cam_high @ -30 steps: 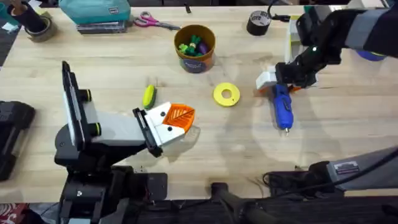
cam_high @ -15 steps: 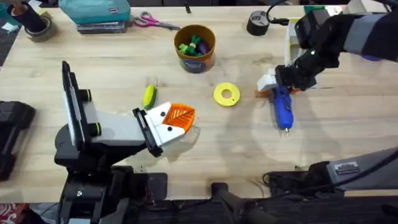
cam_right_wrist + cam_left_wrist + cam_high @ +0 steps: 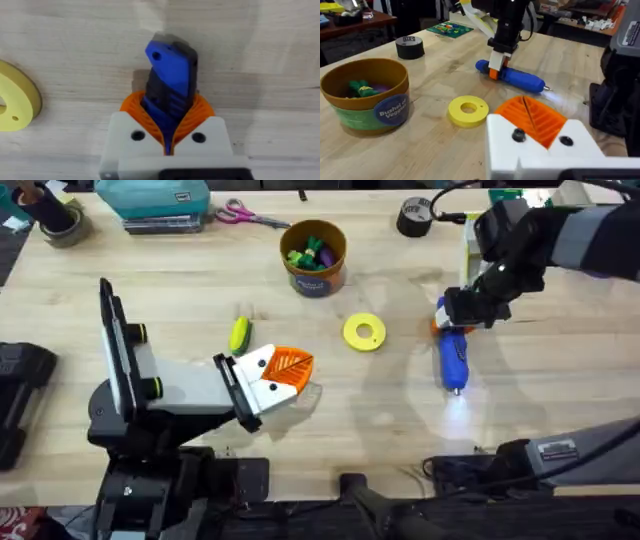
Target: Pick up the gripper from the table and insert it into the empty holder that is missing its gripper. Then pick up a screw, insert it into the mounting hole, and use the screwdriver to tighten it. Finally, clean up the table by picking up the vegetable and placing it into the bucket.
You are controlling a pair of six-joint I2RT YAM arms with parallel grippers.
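The blue screwdriver (image 3: 454,358) lies on the table at the right, with a glow on the wood at its tip. My right gripper (image 3: 453,320) is shut on its rear end, the orange pads (image 3: 135,107) pressed against the blue body (image 3: 172,70). My left gripper (image 3: 290,368) rests low at centre-left, shut; both white holders (image 3: 535,150) carry orange ribbed pads (image 3: 532,117). The yellow-green vegetable (image 3: 239,334) lies just beyond the left gripper. The bucket (image 3: 313,272) stands farther back with green and purple toys inside. The screw is out of view.
A flat yellow disc (image 3: 364,332) lies between the two grippers. A black tape roll (image 3: 414,217), scissors (image 3: 250,216) and a teal case (image 3: 150,195) line the far edge. Another tape roll (image 3: 60,225) sits at the far left corner.
The right gripper has turned over the screwdriver's rear end and closed on it. A glow now shows at the screwdriver's tip. The left arm has not moved.
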